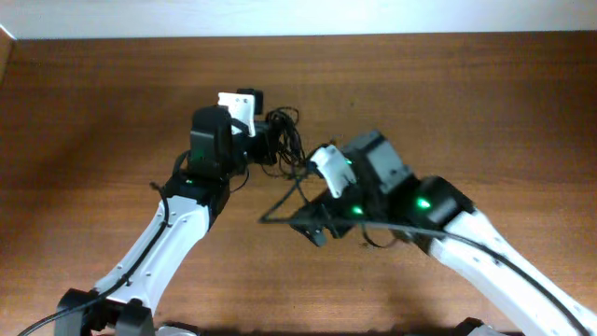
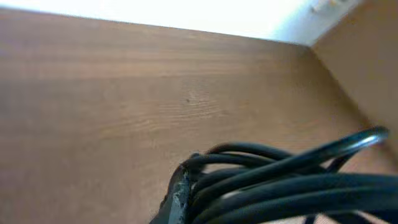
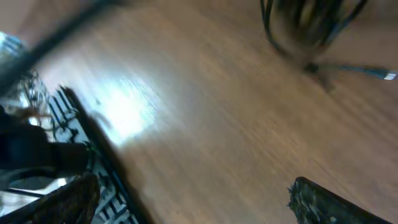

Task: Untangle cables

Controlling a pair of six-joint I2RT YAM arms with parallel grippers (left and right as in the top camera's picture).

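The cables (image 1: 285, 140) are a small clump of thin black cords at the table's middle back. One strand (image 1: 278, 202) trails from it toward the front. My left gripper (image 1: 269, 142) is shut on the clump. In the left wrist view the bunched cords (image 2: 292, 180) fill the jaws beside one finger (image 2: 181, 194). My right gripper (image 1: 313, 227) is open and empty, high over the table in front of the clump. In the blurred right wrist view its fingers (image 3: 199, 205) are spread wide, and the clump (image 3: 308, 25) and a plug end (image 3: 384, 75) lie ahead.
The brown wooden table (image 1: 485, 103) has a white wall along its back edge. A short cord loop (image 1: 376, 243) shows beside the right arm. The left arm's base (image 3: 37, 155) shows at the left of the right wrist view.
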